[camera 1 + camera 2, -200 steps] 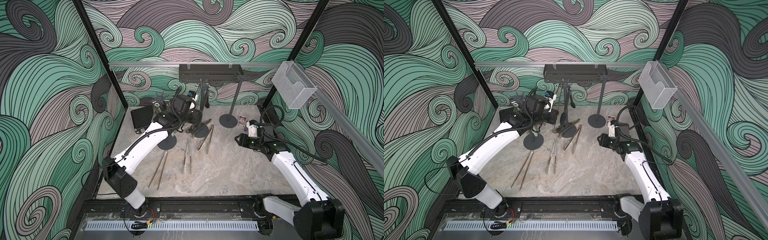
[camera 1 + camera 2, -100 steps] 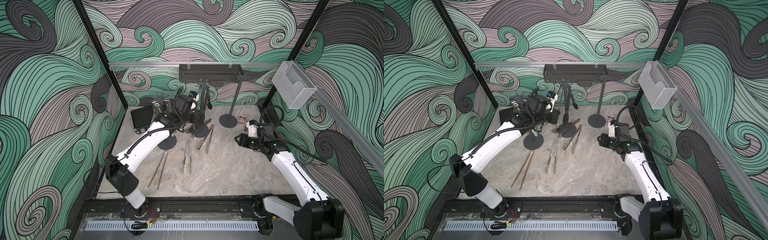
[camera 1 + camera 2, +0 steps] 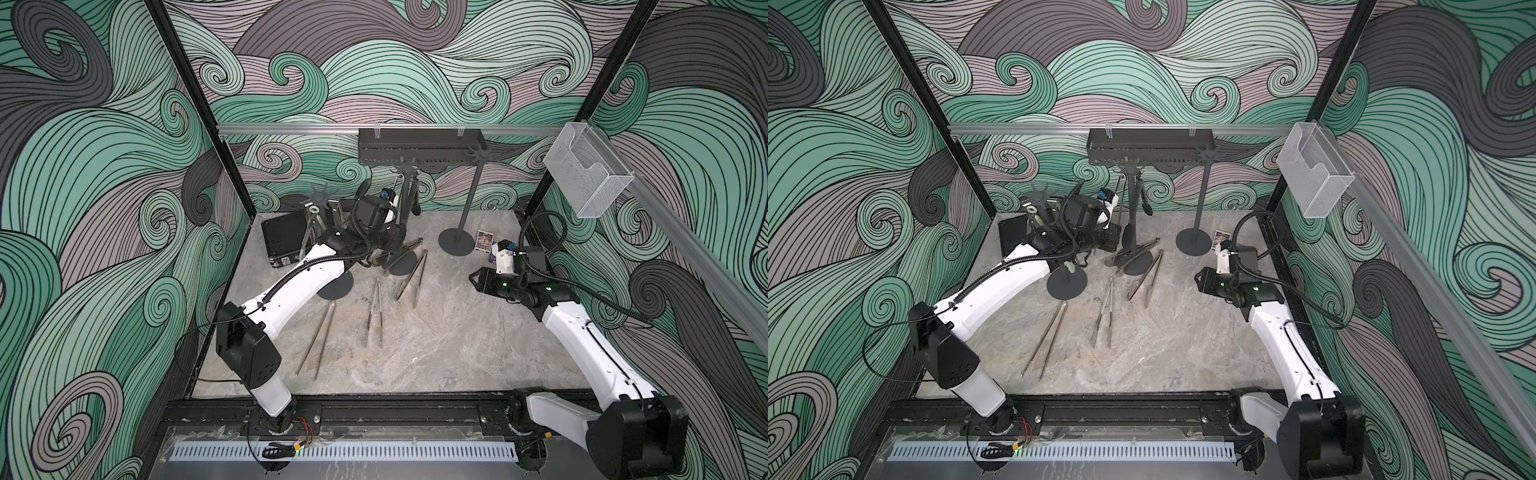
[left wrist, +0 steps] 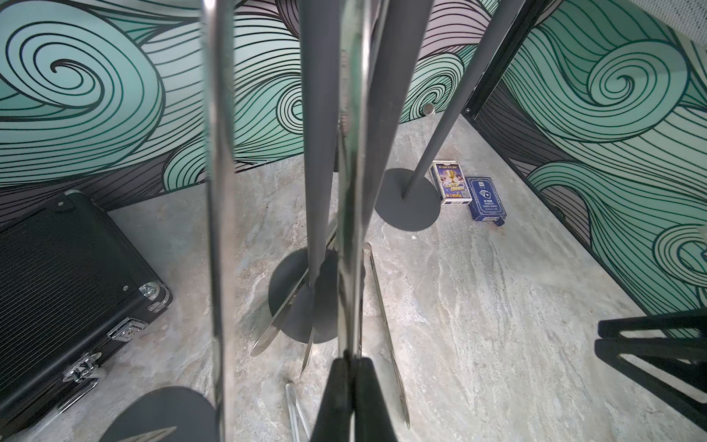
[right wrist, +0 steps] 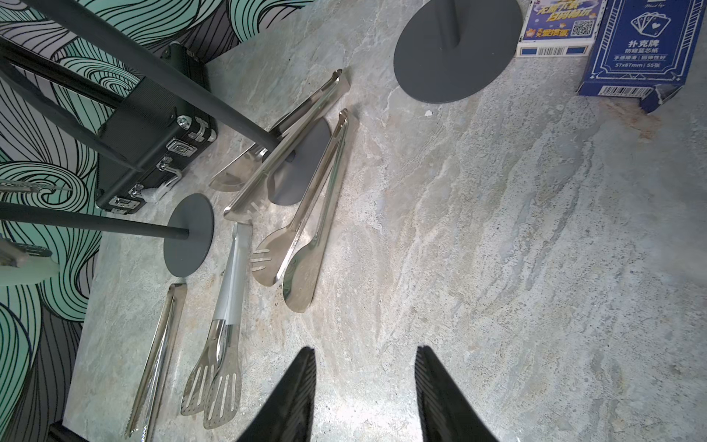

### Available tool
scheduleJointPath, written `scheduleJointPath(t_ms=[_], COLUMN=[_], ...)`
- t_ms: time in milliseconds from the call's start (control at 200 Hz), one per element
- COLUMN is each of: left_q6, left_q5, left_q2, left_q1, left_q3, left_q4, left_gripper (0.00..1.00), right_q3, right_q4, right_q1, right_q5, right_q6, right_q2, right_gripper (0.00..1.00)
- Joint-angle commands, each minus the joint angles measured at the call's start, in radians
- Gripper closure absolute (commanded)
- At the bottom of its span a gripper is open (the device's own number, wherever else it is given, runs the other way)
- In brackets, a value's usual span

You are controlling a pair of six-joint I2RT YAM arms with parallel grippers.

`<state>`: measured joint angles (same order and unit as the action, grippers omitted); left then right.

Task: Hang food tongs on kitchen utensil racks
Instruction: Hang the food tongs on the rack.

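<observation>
Steel tongs (image 4: pixel 350 191) clamped in left gripper (image 4: pixel 350 361) beside rack pole (image 4: pixel 317 153).

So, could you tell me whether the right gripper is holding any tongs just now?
No, in the right wrist view the right gripper stands open above the table, with nothing between its jaws.

Stone tabletop (image 3: pixel 457 340) carries tongs (image 5: pixel 233 268), rack feet (image 3: pixel 457 244), case (image 3: pixel 284 237), card boxes (image 4: pixel 486 199).
</observation>
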<state>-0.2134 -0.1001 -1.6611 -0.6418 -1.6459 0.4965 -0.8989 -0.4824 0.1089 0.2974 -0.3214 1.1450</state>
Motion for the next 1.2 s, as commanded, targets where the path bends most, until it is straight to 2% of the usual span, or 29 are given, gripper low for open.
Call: scheduleJointPath(t_ms=[0, 185, 510, 816, 986, 1196], left_q6=[0.000, 0.000, 0.007, 0.016, 0.025, 0.045], left_q5=[-0.022, -0.023, -0.031, -0.023, -0.001, 0.086], left_q2=[-0.009, -0.006, -0.021, -0.036, -0.026, 0.032], left_q1=[0.008, 0.008, 0.009, 0.010, 0.008, 0.005], left_q3=[0.003, 0.021, 0.017, -0.011, -0.036, -0.075], left_q4=[-0.028, -0.036, -0.048, -0.047, -0.012, 0.063], left_gripper=[1.00, 1.00, 0.86, 0.85, 0.78, 0.66], right_q3=[-0.009, -0.010, -0.011, -0.012, -0.012, -0.012], right_q4=[-0.002, -0.002, 0.001, 0.001, 0.001, 0.002], right_q1=[-0.003, -0.003, -0.003, -0.003, -0.003, -0.003], right_q5=[0.018, 0.020, 0.023, 0.021, 0.023, 0.027], right_q6=[0.010, 0.010, 0.010, 0.012, 0.012, 0.012], right_q2=[0.004, 0.007, 0.013, 0.016, 0.019, 0.017], right_gripper=[0.55, 0.55, 0.55, 0.55, 0.55, 0.55])
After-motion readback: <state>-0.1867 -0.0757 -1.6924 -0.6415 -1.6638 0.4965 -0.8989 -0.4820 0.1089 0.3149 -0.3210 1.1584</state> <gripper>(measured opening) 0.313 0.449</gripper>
